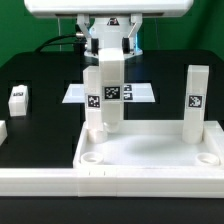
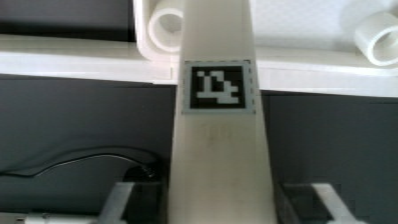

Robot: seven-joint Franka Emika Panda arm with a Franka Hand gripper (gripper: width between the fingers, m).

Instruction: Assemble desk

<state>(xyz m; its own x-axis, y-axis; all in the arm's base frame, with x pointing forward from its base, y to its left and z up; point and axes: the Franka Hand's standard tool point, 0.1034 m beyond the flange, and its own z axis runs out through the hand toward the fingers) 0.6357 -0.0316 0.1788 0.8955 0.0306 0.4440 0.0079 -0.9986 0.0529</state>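
Note:
The desk top (image 1: 150, 150) is a white rimmed tray at the front of the exterior view. One white leg (image 1: 195, 100) stands upright in its far corner on the exterior view's right. My gripper (image 1: 108, 55) is shut on a second tagged leg (image 1: 104, 95), held upright in the air over the tray, beside another leg that stands in the far corner on the exterior view's left. In the wrist view this leg (image 2: 219, 120) runs down the middle between my fingers (image 2: 128, 200), its far end by a round socket (image 2: 169, 25) of the desk top (image 2: 71, 65). The held leg is not seated.
Behind the held leg, the marker board (image 1: 140, 93) lies flat on the black table. Another tagged leg (image 1: 18, 97) lies on the table at the exterior view's left, and a white piece (image 1: 2, 130) shows at that edge. A black cable (image 2: 80, 160) crosses the table.

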